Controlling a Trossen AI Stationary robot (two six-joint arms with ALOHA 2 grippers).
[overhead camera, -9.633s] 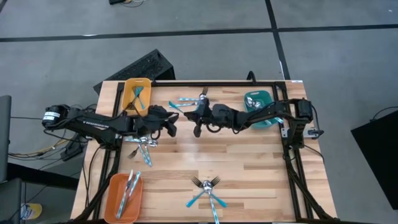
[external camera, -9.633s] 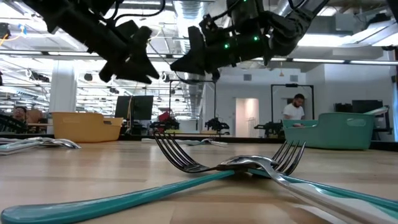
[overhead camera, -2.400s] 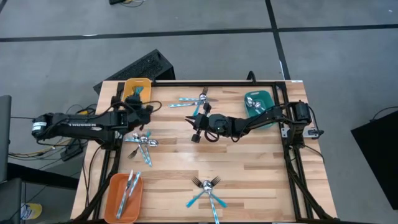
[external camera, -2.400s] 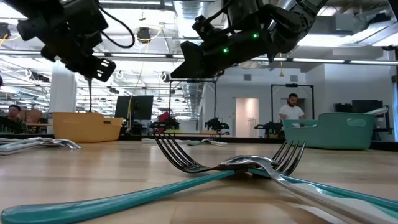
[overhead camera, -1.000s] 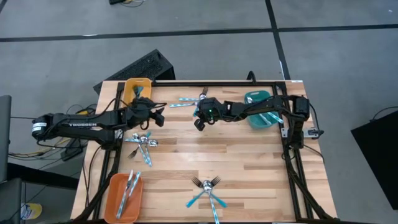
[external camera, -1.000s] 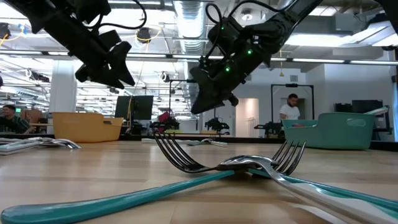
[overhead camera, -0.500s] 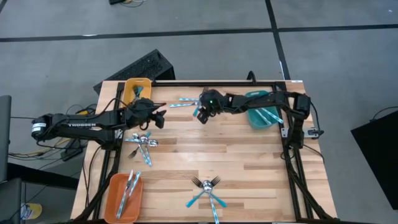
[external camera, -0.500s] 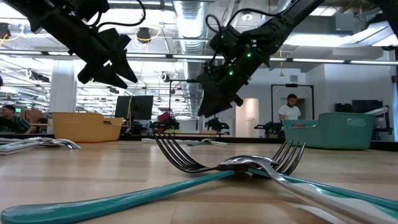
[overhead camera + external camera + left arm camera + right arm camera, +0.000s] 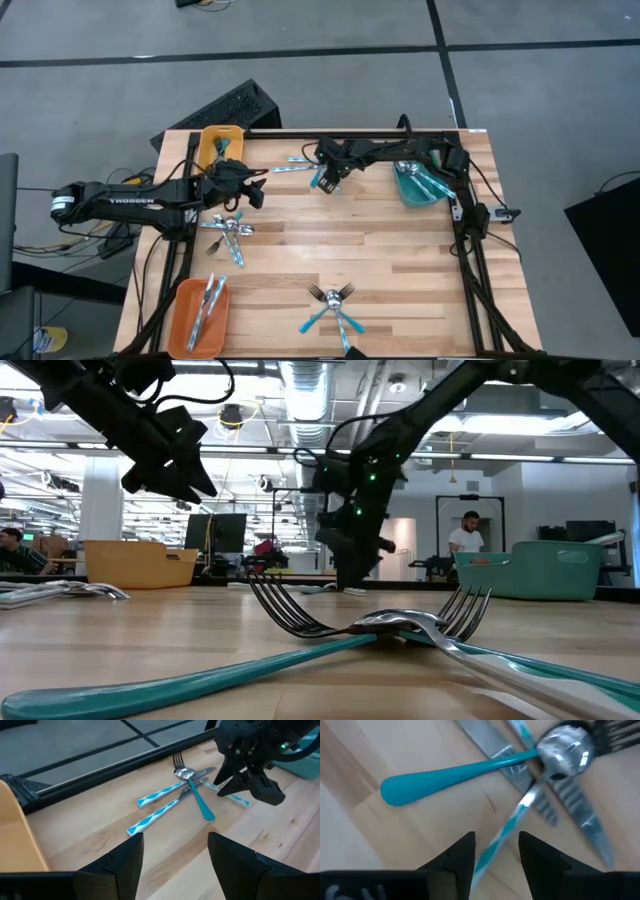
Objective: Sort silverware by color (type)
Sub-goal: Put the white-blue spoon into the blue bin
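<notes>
The right gripper [image 9: 322, 183] is lowered over a small heap of silverware at the far middle of the light wooden slatted table [image 9: 400, 250]. Its two dark fingers [image 9: 460, 857] are spread apart. In the right wrist view a fork with a solid teal handle is seen lying just ahead of the fingertips, crossed over a silver-bladed knife [image 9: 540, 795] and under the shiny silver bowl of a spoon with a blue-and-white patterned handle [image 9: 507, 832] that runs down into the gap between the fingers. Whether the fingers touch any piece cannot be told.

The left gripper [image 9: 258, 188] is held above the table near the yellow rectangular tray [image 9: 208, 148], well apart from that heap. Its fingers [image 9: 125, 857] are parted and empty, and the same heap [image 9: 187, 785] is seen beyond them, with the right gripper [image 9: 250, 782] over it.

A second cluster of blue-handled silverware [image 9: 228, 235] lies on the table just nearer than the left gripper. A third cluster of crossed forks [image 9: 333, 305] lies at the near middle edge. More pieces are held in the orange rectangular tray [image 9: 180, 330] at the near left corner and in the teal rectangular tray [image 9: 403, 188] at the far right.
</notes>
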